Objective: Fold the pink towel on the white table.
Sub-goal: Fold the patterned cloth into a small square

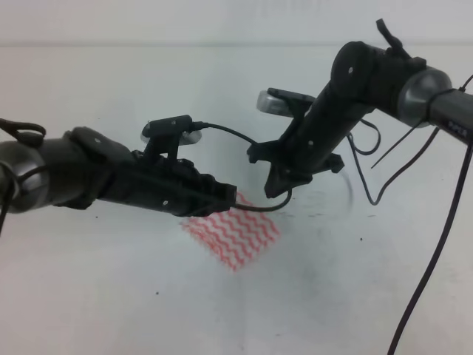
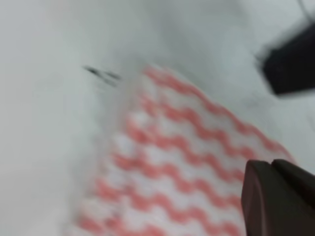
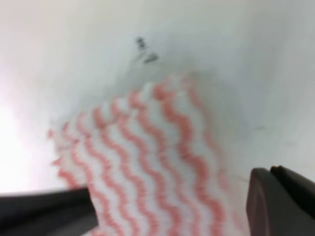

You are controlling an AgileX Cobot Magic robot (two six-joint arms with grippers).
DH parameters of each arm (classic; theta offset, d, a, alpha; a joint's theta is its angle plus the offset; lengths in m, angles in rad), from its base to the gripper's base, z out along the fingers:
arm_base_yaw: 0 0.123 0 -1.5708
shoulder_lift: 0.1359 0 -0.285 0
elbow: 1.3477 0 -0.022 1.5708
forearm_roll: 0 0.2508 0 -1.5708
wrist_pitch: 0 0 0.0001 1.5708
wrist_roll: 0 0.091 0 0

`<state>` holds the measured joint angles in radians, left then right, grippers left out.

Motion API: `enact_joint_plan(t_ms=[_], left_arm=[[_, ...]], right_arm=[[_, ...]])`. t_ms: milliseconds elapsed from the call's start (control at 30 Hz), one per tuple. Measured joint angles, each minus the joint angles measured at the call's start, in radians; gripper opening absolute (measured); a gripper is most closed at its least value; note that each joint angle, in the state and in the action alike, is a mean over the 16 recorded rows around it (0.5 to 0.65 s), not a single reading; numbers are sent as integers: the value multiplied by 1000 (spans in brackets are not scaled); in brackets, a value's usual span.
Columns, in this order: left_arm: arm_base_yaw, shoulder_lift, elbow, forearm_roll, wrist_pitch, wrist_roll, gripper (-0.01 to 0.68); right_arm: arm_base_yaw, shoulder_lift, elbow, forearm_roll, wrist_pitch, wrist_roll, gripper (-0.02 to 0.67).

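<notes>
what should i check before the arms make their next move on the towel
1. Pink towel lies flat on the white table: ok in the exterior high view, apart from the corner hidden under the left arm.
2. Left gripper is over the towel's far corner: ok, its tip overlaps the edge.
3. Right gripper is near the towel's far edge: ok.
4. Jaws open or shut: cannot tell for either; the wrist views are blurred and show only finger tips.
5. Either gripper already holds cloth: cannot tell.
6. Dangling cable clear of the towel: not ok, it passes just above the towel's edge.
</notes>
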<state>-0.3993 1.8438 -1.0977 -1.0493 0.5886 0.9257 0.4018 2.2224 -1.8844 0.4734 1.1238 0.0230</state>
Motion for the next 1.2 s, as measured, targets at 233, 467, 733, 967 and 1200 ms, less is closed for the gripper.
enact_joint_plan(t_ms=[233, 467, 733, 967, 1200], left_arm=[[0, 36, -9, -97, -85, 21, -4], [0, 85, -39, -130, -101, 31, -5], [-1, 119, -82, -131, -98, 31, -5], [-7, 122, -97, -131, -112, 34, -4], [-28, 123, -100, -130, -127, 39, -5]], right_arm=[[-18, 0, 0, 0, 5, 1, -18], [-27, -2, 0, 1, 7, 1, -18], [-27, -2, 0, 4, 0, -11, -18], [-27, -1, 0, 13, -6, -21, -18], [-27, -1, 0, 24, -11, -23, -18]])
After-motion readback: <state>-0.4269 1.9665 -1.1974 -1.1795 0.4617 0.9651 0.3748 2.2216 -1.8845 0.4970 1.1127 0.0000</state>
